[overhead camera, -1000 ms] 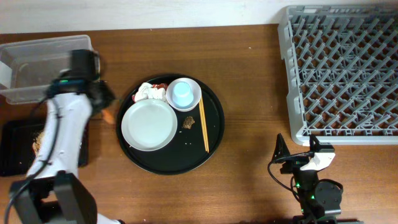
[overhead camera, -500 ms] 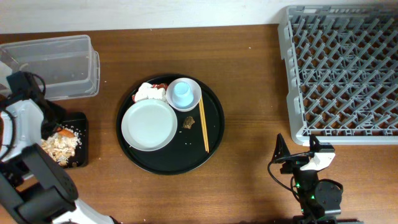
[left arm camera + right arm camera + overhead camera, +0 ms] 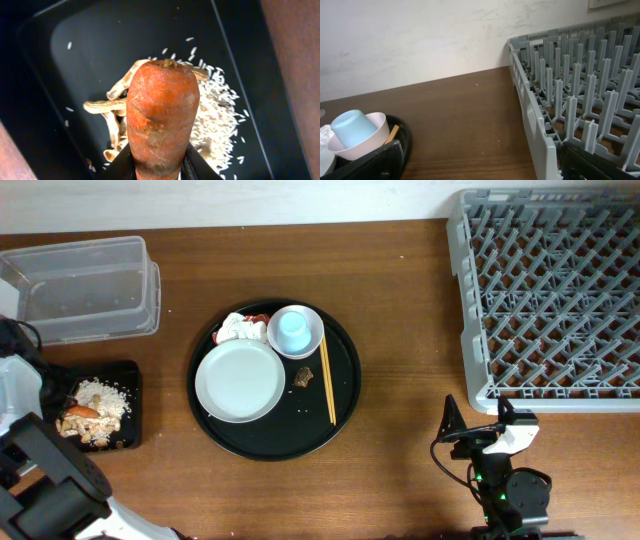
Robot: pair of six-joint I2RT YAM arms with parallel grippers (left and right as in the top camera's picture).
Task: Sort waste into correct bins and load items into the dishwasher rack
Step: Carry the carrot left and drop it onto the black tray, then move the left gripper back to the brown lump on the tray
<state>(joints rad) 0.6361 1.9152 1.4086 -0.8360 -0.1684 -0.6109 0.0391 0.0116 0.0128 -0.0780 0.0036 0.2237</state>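
Note:
My left gripper (image 3: 159, 170) is shut on the orange carrot (image 3: 161, 120) and holds it just above the shallow black tray (image 3: 60, 65), over rice (image 3: 217, 125) and tan scraps. In the overhead view the carrot (image 3: 78, 412) is over this tray (image 3: 128, 380), next to the clear tub (image 3: 85, 290). The white plate (image 3: 240, 380), the bowl (image 3: 312, 338) holding the light-blue cup (image 3: 292, 330), the chopsticks (image 3: 327, 385), a tissue (image 3: 235, 327), a red wrapper (image 3: 259, 318) and a dark scrap (image 3: 304, 377) sit on the round black tray (image 3: 345, 415). My right gripper (image 3: 490, 442) is open and empty.
The grey dishwasher rack (image 3: 550, 290) fills the back right, and its near corner shows in the right wrist view (image 3: 540, 130). The right arm rests at the table's front edge, just below the rack.
My left arm has swung left from beside the round tray to over the black tray, carrying the carrot. The right arm has not moved.

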